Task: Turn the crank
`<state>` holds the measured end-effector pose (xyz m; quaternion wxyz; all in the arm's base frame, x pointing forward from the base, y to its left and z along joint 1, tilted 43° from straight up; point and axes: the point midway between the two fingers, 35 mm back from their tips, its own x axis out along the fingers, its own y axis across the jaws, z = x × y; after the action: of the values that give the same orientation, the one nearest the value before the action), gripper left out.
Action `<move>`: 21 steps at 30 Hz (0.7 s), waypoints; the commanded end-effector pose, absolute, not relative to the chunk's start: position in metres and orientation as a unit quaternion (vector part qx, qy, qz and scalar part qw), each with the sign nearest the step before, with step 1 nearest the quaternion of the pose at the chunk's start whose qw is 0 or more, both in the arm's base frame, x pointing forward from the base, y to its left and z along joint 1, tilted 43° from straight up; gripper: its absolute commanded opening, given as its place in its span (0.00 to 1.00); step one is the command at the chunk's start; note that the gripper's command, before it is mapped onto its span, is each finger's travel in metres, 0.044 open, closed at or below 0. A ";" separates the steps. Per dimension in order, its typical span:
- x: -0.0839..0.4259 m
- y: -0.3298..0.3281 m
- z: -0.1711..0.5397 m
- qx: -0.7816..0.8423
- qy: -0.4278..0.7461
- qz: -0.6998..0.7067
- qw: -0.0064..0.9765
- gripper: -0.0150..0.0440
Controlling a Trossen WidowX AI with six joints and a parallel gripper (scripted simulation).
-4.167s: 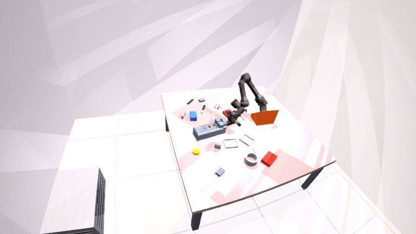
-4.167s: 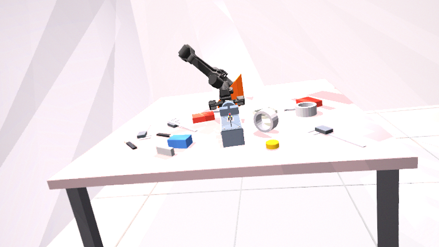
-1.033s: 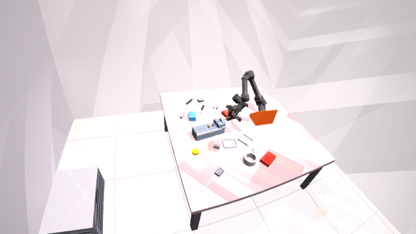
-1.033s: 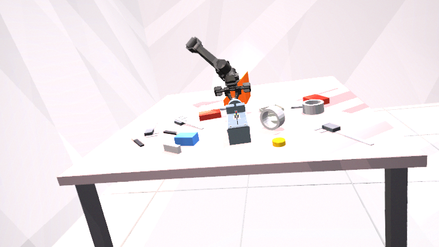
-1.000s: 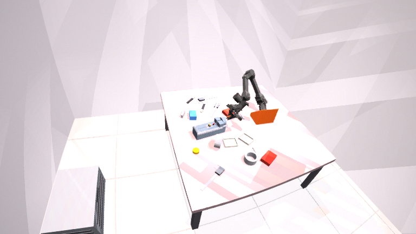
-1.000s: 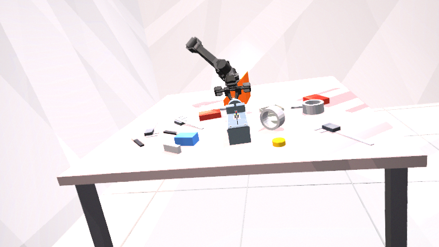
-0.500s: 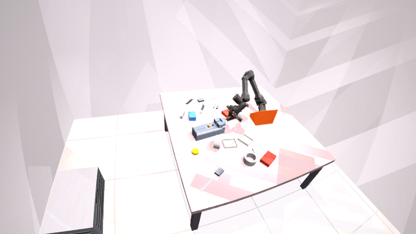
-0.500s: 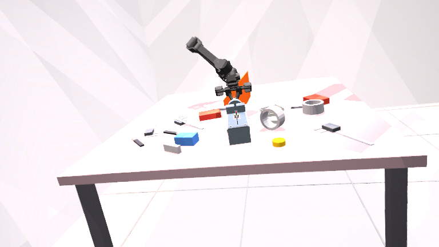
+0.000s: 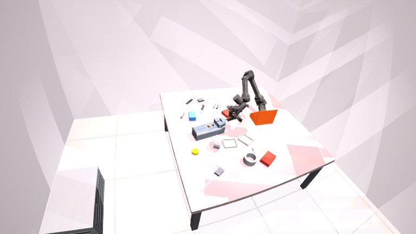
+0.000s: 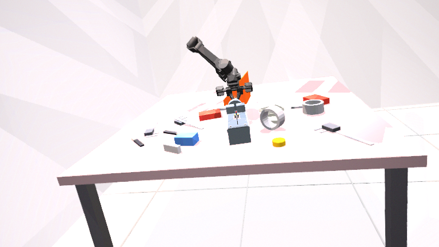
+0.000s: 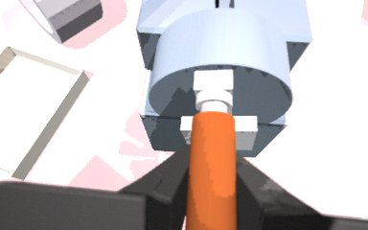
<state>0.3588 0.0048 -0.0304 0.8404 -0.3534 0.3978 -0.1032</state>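
Note:
The blue-grey machine stands on the table, its round end facing my wrist camera. A white crank arm on that end points upward in the wrist view and carries the orange handle. My gripper is shut on the handle, one dark finger on each side. A small red pointer shows on the machine's top, by the yellow brass marks. In the top view it appears toward the crank end from them. Its exact offset is too small to read.
An orange panel stands beside the arm's base. A red block and a blue block lie on one side of the machine. On the other are a grey upright ring, pale trays and a yellow disc.

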 end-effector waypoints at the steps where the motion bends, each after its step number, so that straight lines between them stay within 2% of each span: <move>1: 0.357 0.010 -0.038 -0.354 0.402 -0.090 0.840 0.25; 21: 0.357 0.012 -0.045 -0.354 0.402 -0.090 0.840 0.25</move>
<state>0.3580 0.0088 -0.0373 0.8407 -0.3545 0.3967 -0.1011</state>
